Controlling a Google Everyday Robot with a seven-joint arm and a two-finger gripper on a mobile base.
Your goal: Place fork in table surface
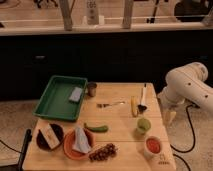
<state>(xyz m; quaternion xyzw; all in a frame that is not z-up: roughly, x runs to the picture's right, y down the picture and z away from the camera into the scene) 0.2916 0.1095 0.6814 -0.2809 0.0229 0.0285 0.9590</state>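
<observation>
The small silver fork (111, 104) lies flat on the light tan wooden table surface (117, 117), near the middle, with its tines pointing left. My white arm comes in from the right. My gripper (170, 116) hangs fingers down just off the table's right edge, well to the right of the fork and apart from it. It holds nothing that I can see.
A green tray (56, 100) holding a grey sponge (76, 94) sits at the back left, with a metal cup (92, 89) beside it. Near the gripper are a black-and-white utensil (143, 97), a yellow item (134, 106), a green cup (143, 125) and a white cup (153, 146). A green pepper (96, 128), an orange plate (70, 148), a dark bowl (50, 136) and a dark bunch (102, 152) are at the front.
</observation>
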